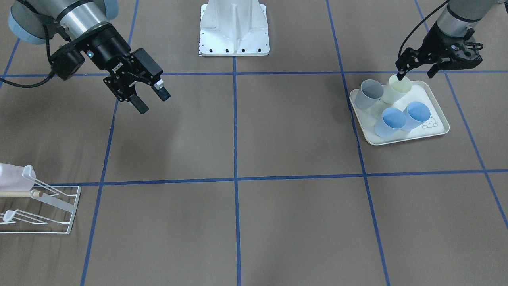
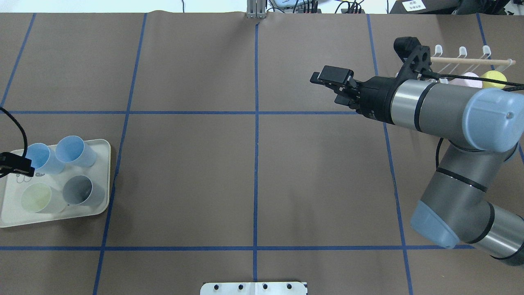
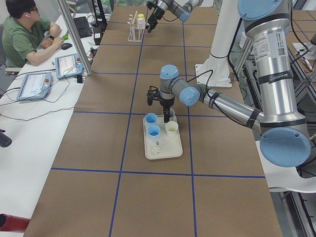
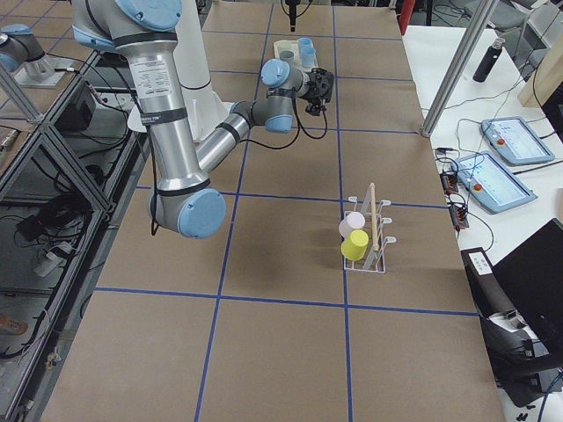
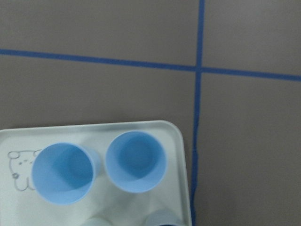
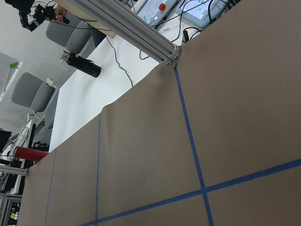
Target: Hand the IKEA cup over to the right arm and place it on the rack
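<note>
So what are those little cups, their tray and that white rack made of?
Cups: probably thin matte plastic, pastel, walls slightly translucent. Tray: likely cream plastic, by its smooth moulded rim. Rack: seemingly white-coated metal wire, with a pale wooden dowel.

Four cups [image 2: 75,150] stand on the tray [image 2: 102,172], robot's left; the rack [image 2: 470,60] sits far right

In the front view the rack [image 1: 24,194] is cut by the left edge, and the pink cup [image 1: 12,176] on it shows only in part. In the overhead view the right arm [image 2: 430,102] covers part of the rack and of that cup, and the left tool [image 2: 16,164] is mostly out of frame. The left wrist view cuts the tray [image 5: 70,134]. At its bottom edge only two rims show, probably the cream cup [image 5: 101,221] and the grey cup [image 5: 162,219].
</note>
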